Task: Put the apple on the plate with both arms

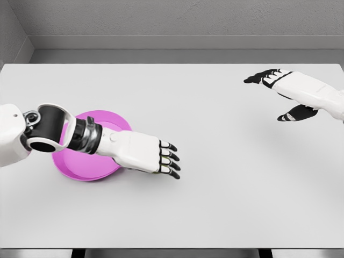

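A pink plate (88, 171) lies on the white table at the left, partly covered by my left forearm. My left hand (167, 159) reaches out past the plate's right rim, low over the table, fingers relaxed and holding nothing. My right hand (274, 95) hovers at the far right of the table, fingers stretched to the left and thumb spread below them, with nothing in it. Only a little of the green apple shows under my left hand in the head view.
The white table (215, 204) spans the whole view, with its front edge at the bottom and a grey wall behind its back edge. Only the plate and the apple stand on it.
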Controlling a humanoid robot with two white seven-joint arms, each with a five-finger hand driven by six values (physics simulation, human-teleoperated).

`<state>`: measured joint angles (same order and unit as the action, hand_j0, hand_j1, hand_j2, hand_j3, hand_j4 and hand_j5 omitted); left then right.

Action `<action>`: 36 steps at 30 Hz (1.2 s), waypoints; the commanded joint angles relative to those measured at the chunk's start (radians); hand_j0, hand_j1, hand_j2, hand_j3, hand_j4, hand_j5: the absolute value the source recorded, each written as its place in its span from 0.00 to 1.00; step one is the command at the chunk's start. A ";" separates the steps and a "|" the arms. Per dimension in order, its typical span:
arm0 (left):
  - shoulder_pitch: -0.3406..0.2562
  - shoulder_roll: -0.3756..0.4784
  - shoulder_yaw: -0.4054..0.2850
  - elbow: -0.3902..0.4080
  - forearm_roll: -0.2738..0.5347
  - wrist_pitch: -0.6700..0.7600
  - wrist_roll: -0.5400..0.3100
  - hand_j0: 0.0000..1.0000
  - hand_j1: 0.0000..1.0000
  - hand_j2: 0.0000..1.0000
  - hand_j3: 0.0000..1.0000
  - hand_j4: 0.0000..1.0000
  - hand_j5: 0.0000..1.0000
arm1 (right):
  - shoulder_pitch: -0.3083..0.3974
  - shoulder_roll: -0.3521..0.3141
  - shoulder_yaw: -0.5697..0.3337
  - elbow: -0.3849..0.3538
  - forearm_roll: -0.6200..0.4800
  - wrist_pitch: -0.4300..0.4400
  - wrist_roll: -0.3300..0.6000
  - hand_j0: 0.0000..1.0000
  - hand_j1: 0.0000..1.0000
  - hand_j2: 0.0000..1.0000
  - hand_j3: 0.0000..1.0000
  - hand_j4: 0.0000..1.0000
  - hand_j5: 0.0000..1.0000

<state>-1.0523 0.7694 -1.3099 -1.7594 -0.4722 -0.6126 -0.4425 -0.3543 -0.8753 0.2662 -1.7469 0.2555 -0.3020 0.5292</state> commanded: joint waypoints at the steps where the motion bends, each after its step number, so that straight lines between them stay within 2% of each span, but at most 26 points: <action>1: 0.000 -0.012 0.000 0.006 0.001 0.002 -0.004 1.00 1.00 1.00 1.00 1.00 1.00 | 0.000 0.001 0.002 0.000 -0.004 0.001 0.000 1.00 1.00 1.00 1.00 1.00 1.00; 11: -0.026 -0.064 -0.034 0.069 0.001 0.002 -0.004 1.00 1.00 1.00 1.00 1.00 1.00 | 0.000 0.010 0.002 0.000 -0.004 0.001 0.000 1.00 1.00 1.00 1.00 1.00 1.00; 20: -0.035 -0.064 -0.043 0.084 -0.042 0.002 -0.009 1.00 1.00 1.00 1.00 1.00 1.00 | 0.000 0.010 0.004 0.000 -0.004 0.001 0.000 1.00 1.00 1.00 1.00 1.00 1.00; 36: -0.040 -0.065 -0.054 0.117 -0.037 0.002 -0.005 1.00 1.00 1.00 1.00 1.00 1.00 | 0.000 0.010 0.005 0.000 -0.004 0.001 -0.001 1.00 1.00 1.00 1.00 1.00 1.00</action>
<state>-1.0922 0.7048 -1.3651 -1.6462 -0.5140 -0.6125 -0.4490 -0.3543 -0.8635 0.2717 -1.7469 0.2555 -0.3020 0.5293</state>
